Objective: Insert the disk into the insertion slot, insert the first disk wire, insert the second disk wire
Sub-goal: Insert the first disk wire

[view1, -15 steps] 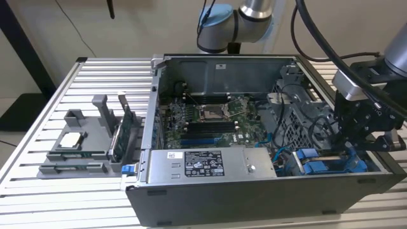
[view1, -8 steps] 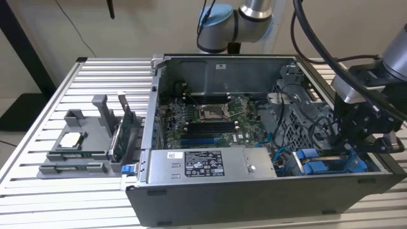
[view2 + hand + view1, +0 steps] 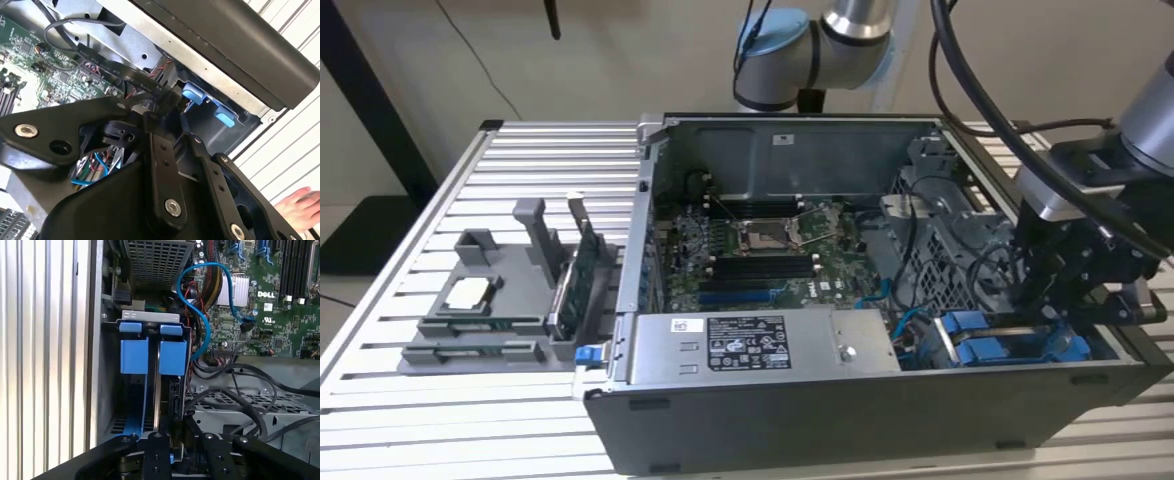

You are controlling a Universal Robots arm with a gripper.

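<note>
In the exterior view, a grey holder (image 3: 487, 320) sits on the slatted metal table (image 3: 387, 260) at the far left. It carries a small square chip (image 3: 467, 292) and a green card (image 3: 576, 285) standing on edge. Just to the right is the open computer case (image 3: 854, 410). A grey labelled power-supply box (image 3: 761, 345) lies along its front wall, and the green motherboard (image 3: 761, 245) lies flat behind that.

Further right, a blue cable (image 3: 903, 305) loops from the board down toward the corner of the case. In the first wrist view it curves close beside the blue plastic there. Black cables (image 3: 240, 390) cross the perforated metal box (image 3: 235, 410) next to it, crowding that side.

Two blue carriers stand edge-on, side by side, in that corner at the exterior view's right. The disk (image 3: 172, 359) in its blue carrier sits down in the insertion slot (image 3: 165, 397), upright and level with its neighbour (image 3: 134, 355).

The gripper (image 3: 1062, 318) hangs straight over this spot on the arm (image 3: 1081, 180), and its black body hides the lower part of the carrier. The gripper is partly open, but I cannot tell whether it is gripping anything.

In the second wrist view, a person's hand (image 3: 300, 206) rests on the table outside the case wall.
</note>
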